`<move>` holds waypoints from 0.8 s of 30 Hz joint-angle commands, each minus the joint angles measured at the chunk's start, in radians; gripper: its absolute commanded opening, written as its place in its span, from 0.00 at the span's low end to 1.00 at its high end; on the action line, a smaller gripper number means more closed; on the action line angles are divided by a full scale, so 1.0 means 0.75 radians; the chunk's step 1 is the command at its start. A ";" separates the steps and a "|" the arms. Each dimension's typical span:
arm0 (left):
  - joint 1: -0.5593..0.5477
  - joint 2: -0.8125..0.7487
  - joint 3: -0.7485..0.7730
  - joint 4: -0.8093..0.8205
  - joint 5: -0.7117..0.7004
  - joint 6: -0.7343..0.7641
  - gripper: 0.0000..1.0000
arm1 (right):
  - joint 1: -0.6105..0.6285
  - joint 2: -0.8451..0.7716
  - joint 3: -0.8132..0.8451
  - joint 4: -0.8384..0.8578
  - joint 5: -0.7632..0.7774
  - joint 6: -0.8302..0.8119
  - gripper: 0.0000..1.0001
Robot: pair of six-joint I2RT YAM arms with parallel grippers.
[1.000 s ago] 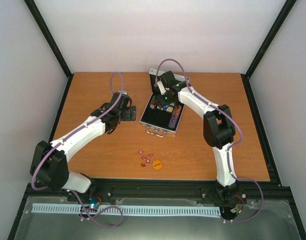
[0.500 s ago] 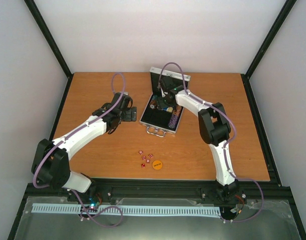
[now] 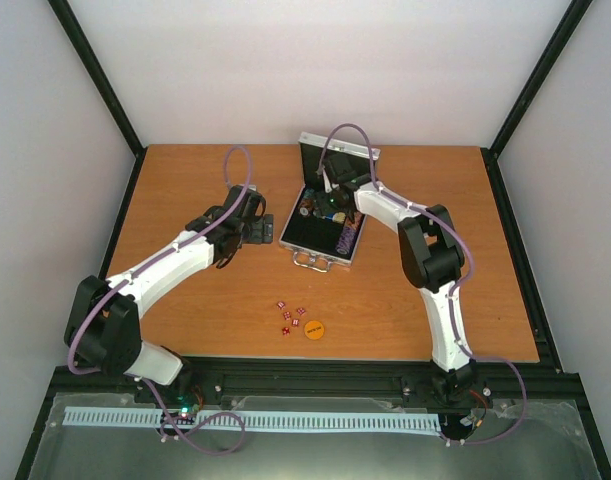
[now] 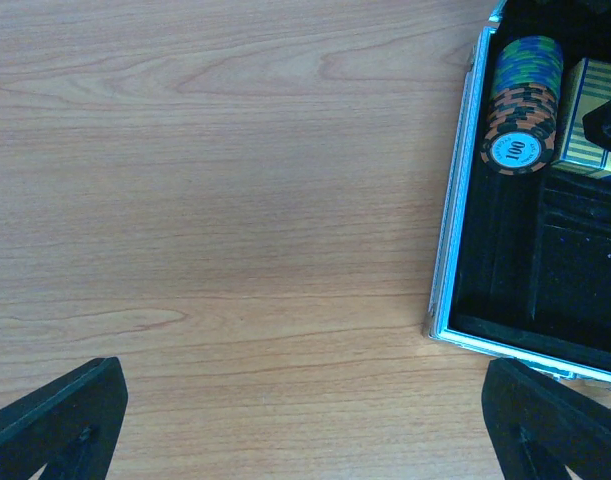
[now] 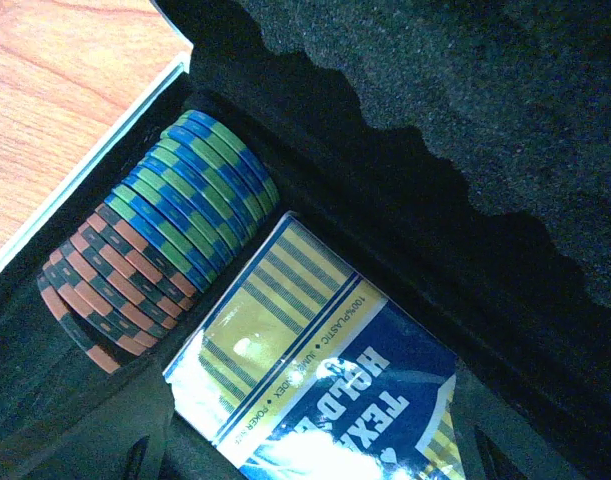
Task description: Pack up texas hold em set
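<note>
The silver case [image 3: 288, 243] lies open at mid-table, its lid raised at the back. A row of striped chips [image 5: 155, 240] lies on edge in its left slot, also seen in the left wrist view as chips [image 4: 522, 105]. My right gripper [image 3: 330, 205] reaches down into the case. In its own view the right gripper [image 5: 310, 440] is open over the blue-yellow card deck [image 5: 315, 370], which sits just beside the chips. My left gripper [image 3: 268, 229] stands open over bare wood, just left of the case rim [image 4: 455, 250]. Tiny red dice [image 3: 290, 318] and an orange disc [image 3: 314, 328] lie near the front.
More chips [image 3: 350, 235] fill the case's right slot. Its metal handle [image 3: 315, 262] points toward the arms. The lid's black foam [image 5: 465, 110] rises close behind the deck. Black frame posts edge the table.
My right gripper has come down and forward into the case with the deck. The left arm has barely shifted.
</note>
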 commanded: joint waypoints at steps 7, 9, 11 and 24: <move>0.004 0.000 0.035 0.018 -0.001 0.019 1.00 | -0.013 -0.090 -0.207 0.167 0.033 0.020 0.78; 0.004 -0.005 0.031 0.018 -0.004 0.020 1.00 | -0.008 -0.131 -0.254 0.245 0.062 -0.002 0.78; 0.004 -0.006 0.031 0.018 -0.002 0.020 1.00 | -0.003 -0.161 -0.286 0.284 0.091 -0.020 0.79; 0.005 0.009 0.025 0.021 0.005 0.021 1.00 | 0.000 -0.168 -0.352 0.493 0.157 -0.053 0.80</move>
